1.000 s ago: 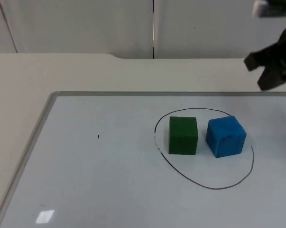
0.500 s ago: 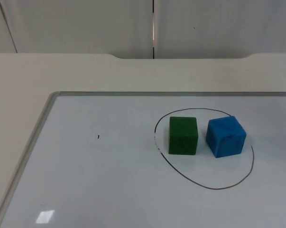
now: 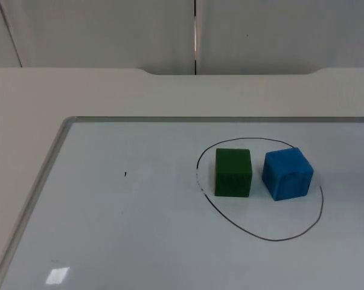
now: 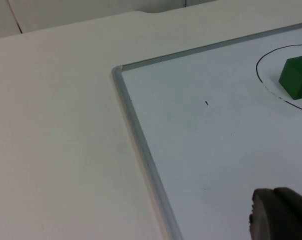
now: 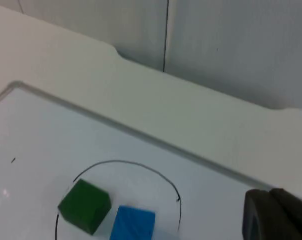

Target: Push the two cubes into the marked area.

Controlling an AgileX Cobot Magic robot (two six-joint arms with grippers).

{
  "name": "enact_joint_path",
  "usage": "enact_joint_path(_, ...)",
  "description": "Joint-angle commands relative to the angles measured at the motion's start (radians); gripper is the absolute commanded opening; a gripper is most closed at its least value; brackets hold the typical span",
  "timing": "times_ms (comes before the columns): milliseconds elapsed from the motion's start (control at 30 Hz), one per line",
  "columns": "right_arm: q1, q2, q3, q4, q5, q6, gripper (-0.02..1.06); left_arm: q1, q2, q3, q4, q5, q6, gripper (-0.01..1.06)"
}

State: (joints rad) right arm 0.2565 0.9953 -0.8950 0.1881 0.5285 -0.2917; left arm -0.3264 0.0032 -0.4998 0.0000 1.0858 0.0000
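Note:
A green cube (image 3: 233,173) and a blue cube (image 3: 287,174) stand side by side, a small gap between them, inside a hand-drawn black outline (image 3: 261,236) on the whiteboard. The blue cube lies close to the outline's right side. The left wrist view catches the green cube (image 4: 297,76) far off, with a dark part of my left gripper (image 4: 281,216) in the lower right corner. In the right wrist view both the green cube (image 5: 84,206) and the blue cube (image 5: 133,224) lie well below my right gripper (image 5: 276,216), which hangs high and back from them.
The whiteboard (image 3: 121,235) has a raised grey frame (image 3: 44,179) along its left and far sides. A tiny black mark (image 3: 125,174) sits left of the outline. Beige table (image 3: 25,121) surrounds the board, with the grey partition wall behind.
The right arm, which stood at the upper right of the top view one second ago, has drawn out of that view. The cubes have not moved.

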Motion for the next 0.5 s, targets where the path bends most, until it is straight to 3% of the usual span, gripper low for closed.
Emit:
enact_joint_path(0,-0.002,-0.054,0.047,-0.001,-0.016,-0.011,0.00,0.002,-0.003,0.004,0.012,-0.012,0.000,0.00)
enact_joint_path(300,-0.002,-0.235,0.168,0.002,-0.012,-0.011,0.00,0.002,-0.003,0.004,0.012,-0.012,0.000,0.00)
enact_joint_path(467,-0.002,-0.354,0.184,0.032,0.092,-0.009,0.00,0.002,-0.003,0.004,0.012,-0.012,0.000,0.00)
